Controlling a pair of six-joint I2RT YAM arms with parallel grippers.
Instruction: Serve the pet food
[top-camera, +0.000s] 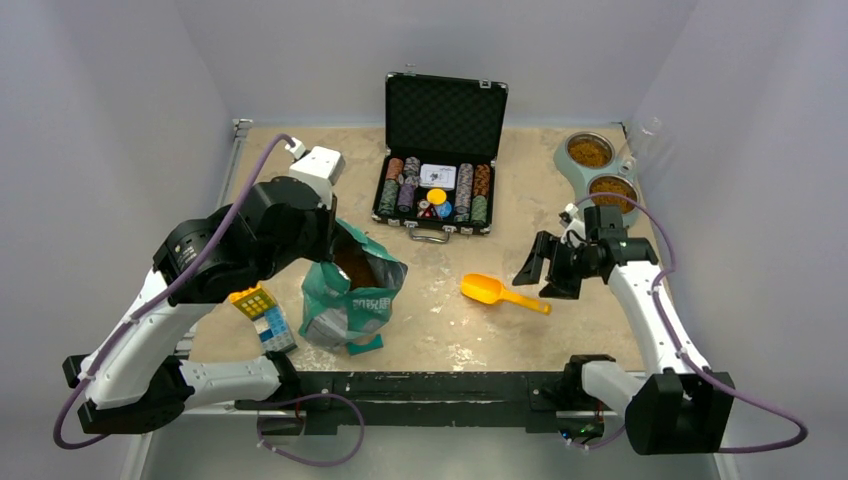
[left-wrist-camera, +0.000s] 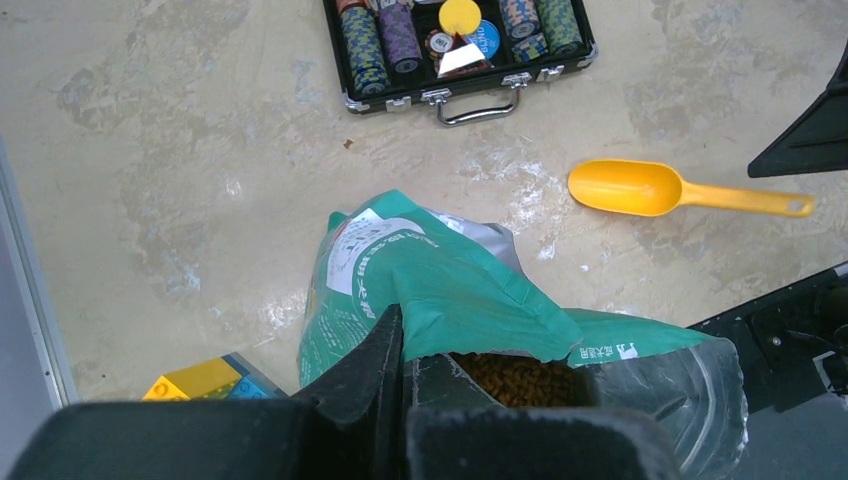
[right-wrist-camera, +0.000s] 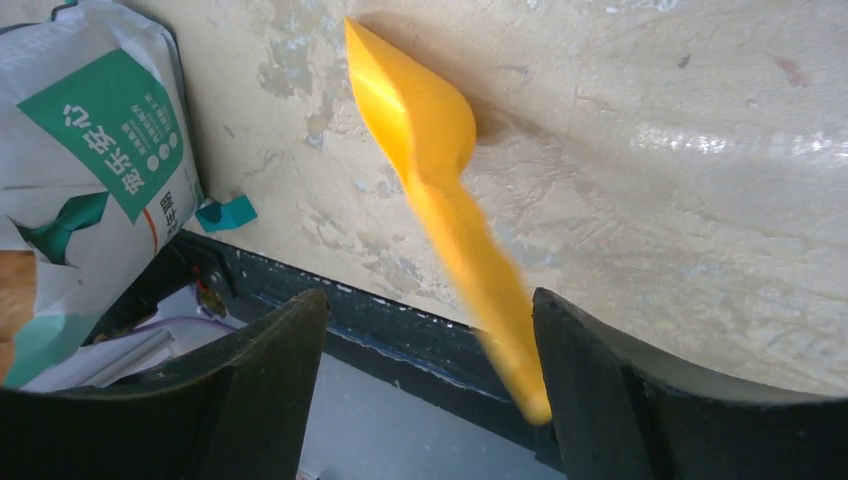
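Overhead: left tool (top-camera: 332, 232) is pinched shut on the teal bag's (top-camera: 350, 300) rim, brown pet food (top-camera: 356, 264) right beneath it inside. Right tool (top-camera: 548, 266) gapes open by the yellow scoop (top-camera: 490, 291) on the desk (top-camera: 560, 200). Left wrist: pet food just under the clamped fingers. Right wrist: scoop handle between parted jaws.

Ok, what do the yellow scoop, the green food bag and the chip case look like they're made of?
Yellow scoop: likely moulded plastic, one even glossy colour.
Green food bag: apparently printed plastic film with a silvery foil-like lining, crumpled and shiny.
Chip case: bright metal-looking frame and latches, probably aluminium, with dark padded lining in the lid.
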